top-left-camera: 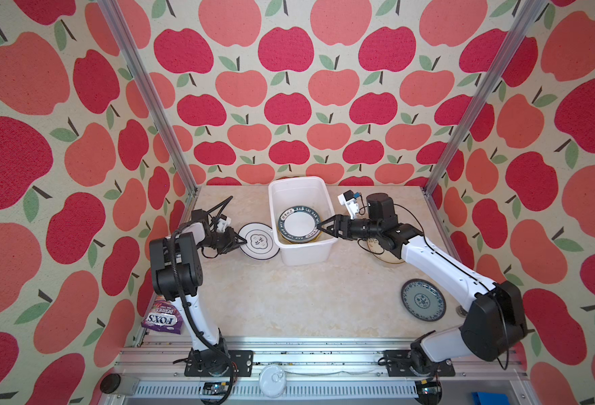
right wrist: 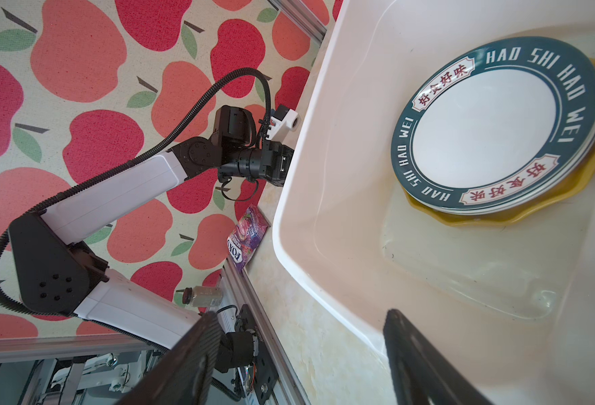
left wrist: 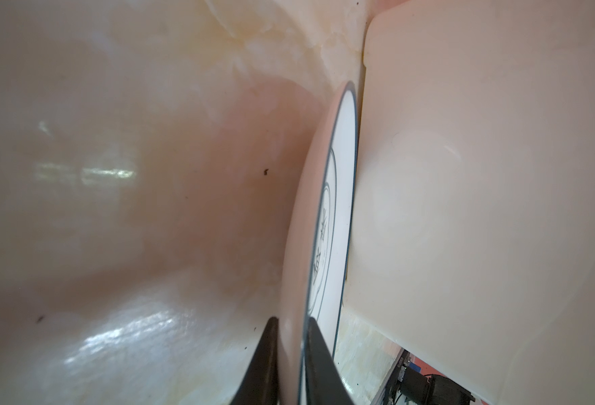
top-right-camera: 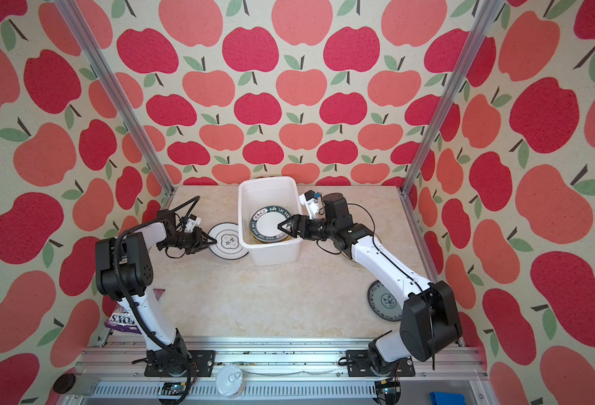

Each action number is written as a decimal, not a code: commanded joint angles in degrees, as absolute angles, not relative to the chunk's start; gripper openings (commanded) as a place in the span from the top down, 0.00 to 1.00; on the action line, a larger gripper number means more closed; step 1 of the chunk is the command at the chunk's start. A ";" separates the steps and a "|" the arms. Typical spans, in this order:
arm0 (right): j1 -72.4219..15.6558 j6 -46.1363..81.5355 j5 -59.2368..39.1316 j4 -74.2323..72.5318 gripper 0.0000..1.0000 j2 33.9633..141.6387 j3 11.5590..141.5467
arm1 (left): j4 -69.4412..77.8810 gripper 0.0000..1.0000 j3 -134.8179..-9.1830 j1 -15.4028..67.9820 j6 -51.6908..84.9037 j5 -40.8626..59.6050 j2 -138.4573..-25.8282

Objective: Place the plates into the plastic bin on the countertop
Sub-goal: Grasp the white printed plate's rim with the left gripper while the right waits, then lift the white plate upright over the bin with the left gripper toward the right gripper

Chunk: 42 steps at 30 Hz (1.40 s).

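The white bin [top-left-camera: 306, 253] stands at the middle of the counter [top-left-camera: 289, 298], close to its back edge. Inside it a lettered plate [top-left-camera: 299, 226] with a dark rim reading "HAO SHI HAO WEI" lies face up on a yellow plate [right wrist: 499, 219], whose scalloped edge shows beneath it in the right wrist view. Both sit toward the front half of the bin. A white plate [top-left-camera: 258, 241] with a thin dark rim line and a small centre motif is on the counter just left of the bin, close against its left wall; whether the two touch cannot be told. The left tool [top-left-camera: 243, 241] is clamped narrowly on this plate's left rim, and the left wrist view shows one dark finger [left wrist: 271, 361] on each side of the rim. The right tool [top-left-camera: 320, 228] reaches over the bin's right rim with its jaws wide and holding nothing, its tips well clear of the lettered plate. A pale plate [top-left-camera: 389, 258] lies right of the bin, mostly hidden under the right arm. A blue-patterned plate [top-left-camera: 423, 299] lies flat near the counter's right edge, toward the front. A purple candy bag [top-left-camera: 162, 317] lies at the front left corner.
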<state>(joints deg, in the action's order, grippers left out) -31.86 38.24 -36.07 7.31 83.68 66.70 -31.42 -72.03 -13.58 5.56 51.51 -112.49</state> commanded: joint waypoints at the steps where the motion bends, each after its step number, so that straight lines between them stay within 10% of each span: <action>1: -32.08 38.80 -35.77 6.96 0.23 82.33 65.93 | -31.60 0.87 -73.17 -13.21 5.45 52.49 -110.57; 24: -36.08 43.99 -16.66 19.18 0.23 74.67 71.49 | -14.89 0.99 -57.62 -14.94 42.53 28.90 -70.37; 42: -43.74 57.87 -10.05 0.81 0.24 68.95 62.12 | -12.22 1.00 -61.52 8.52 67.27 21.40 -62.66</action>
